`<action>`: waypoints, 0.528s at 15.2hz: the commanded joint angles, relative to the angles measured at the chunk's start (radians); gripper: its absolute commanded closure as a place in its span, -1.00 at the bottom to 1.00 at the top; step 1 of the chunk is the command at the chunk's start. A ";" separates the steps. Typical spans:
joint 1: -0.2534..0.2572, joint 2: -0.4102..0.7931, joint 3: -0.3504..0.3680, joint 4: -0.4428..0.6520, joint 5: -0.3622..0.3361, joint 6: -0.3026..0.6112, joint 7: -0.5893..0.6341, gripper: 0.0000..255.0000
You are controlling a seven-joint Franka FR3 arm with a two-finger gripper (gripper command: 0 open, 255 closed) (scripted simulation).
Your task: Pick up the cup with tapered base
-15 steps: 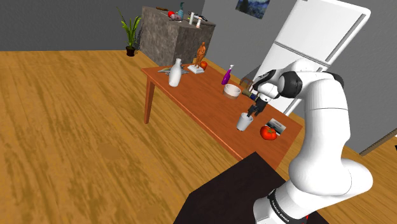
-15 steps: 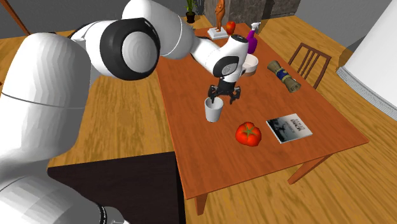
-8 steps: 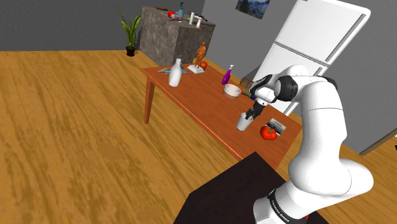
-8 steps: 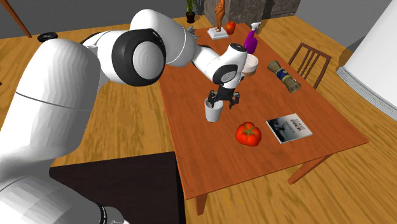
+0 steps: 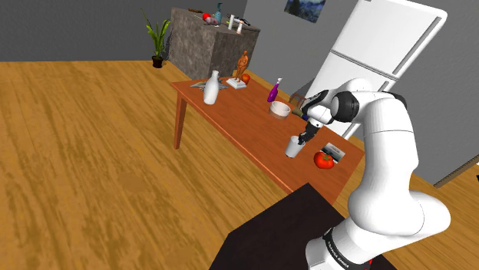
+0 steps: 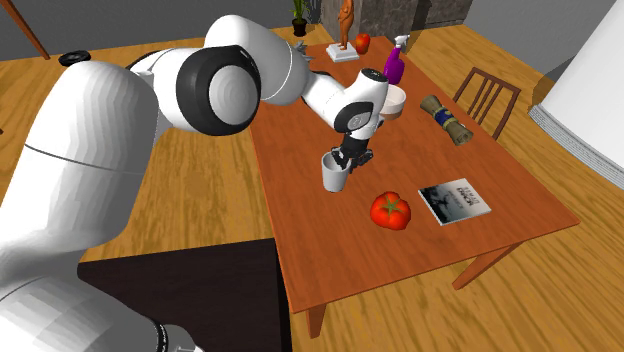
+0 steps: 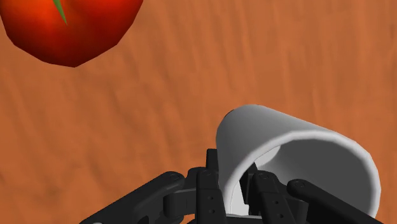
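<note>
Since a moment ago the gripper (image 6: 347, 157) has drawn its fingers (image 7: 205, 191) together; it now pinches the white cup (image 6: 335, 173) by its rim, on the table (image 6: 420, 250) near a tomato (image 6: 391, 210).

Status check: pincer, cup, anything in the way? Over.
Pincer shut on rim of white cup, one finger inside, one outside. Cup upright on table, not yet lifted. Tomato close by, apart from cup; nothing blocking lift.

tomato (image 6: 391, 210) near the cup (image 6: 335, 176), open tabletop (image 6: 400, 275) on its other sides

Matt cup (image 7: 299, 153), wood-grain table (image 7: 159, 102)
</note>
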 commanded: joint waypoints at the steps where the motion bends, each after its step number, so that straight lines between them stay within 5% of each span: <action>1: 0.000 0.000 0.000 0.000 0.000 0.000 0.000 1.00; 8: 0.011 -0.049 -0.015 -0.018 -0.014 -0.032 0.007 1.00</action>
